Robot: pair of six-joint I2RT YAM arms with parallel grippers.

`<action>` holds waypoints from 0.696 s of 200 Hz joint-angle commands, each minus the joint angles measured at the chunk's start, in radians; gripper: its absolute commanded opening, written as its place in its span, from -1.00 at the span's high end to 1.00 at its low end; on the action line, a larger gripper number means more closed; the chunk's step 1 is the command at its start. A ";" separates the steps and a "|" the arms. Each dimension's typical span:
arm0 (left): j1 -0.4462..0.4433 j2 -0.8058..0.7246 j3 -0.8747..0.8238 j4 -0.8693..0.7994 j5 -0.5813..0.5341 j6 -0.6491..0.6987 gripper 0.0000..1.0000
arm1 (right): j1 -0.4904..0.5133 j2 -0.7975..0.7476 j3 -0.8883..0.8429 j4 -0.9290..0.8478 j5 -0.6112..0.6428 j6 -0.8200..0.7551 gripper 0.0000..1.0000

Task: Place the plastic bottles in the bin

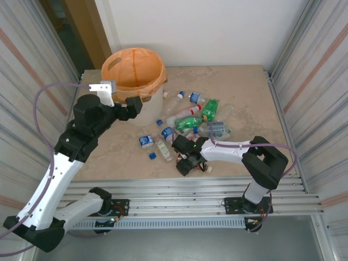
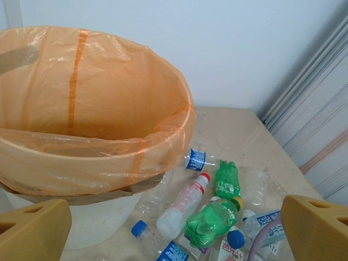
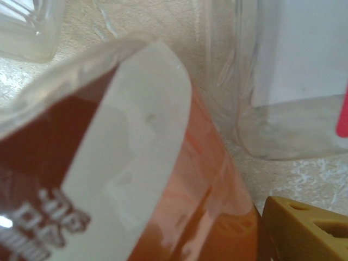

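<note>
The bin (image 1: 159, 81), white and lined with an orange bag, stands at the back left. Several crushed plastic bottles (image 1: 190, 122), clear and green, lie in a heap to its right. My left gripper (image 1: 135, 106) hangs open beside the bin's near rim (image 2: 109, 147), with nothing between its tan fingers (image 2: 32, 231). Below it lie a green bottle (image 2: 215, 223) and a white red-capped one (image 2: 182, 209). My right gripper (image 1: 186, 162) is down on the table at the heap's near edge. A copper-brown bottle (image 3: 190, 179) with a white label lies between its jaws. One fingertip (image 3: 304, 231) touches it; the other is hidden.
Striped curtains close in the table (image 1: 239, 98) left and right. A blue cap (image 1: 153, 156) and a small blue-labelled bottle (image 1: 145, 141) lie loose left of the right gripper. Clear bottles (image 3: 255, 81) lie just behind the brown one.
</note>
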 commanded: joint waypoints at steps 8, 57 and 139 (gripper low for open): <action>-0.006 -0.023 -0.009 0.018 -0.029 -0.010 -0.97 | -0.005 0.024 0.018 -0.010 -0.012 -0.001 -0.57; -0.006 -0.015 -0.012 0.023 -0.039 -0.008 -0.97 | 0.002 -0.021 0.032 -0.039 -0.016 -0.010 -0.11; -0.005 -0.010 -0.021 0.022 -0.045 -0.023 -0.97 | 0.014 -0.239 0.120 -0.130 -0.032 0.003 0.26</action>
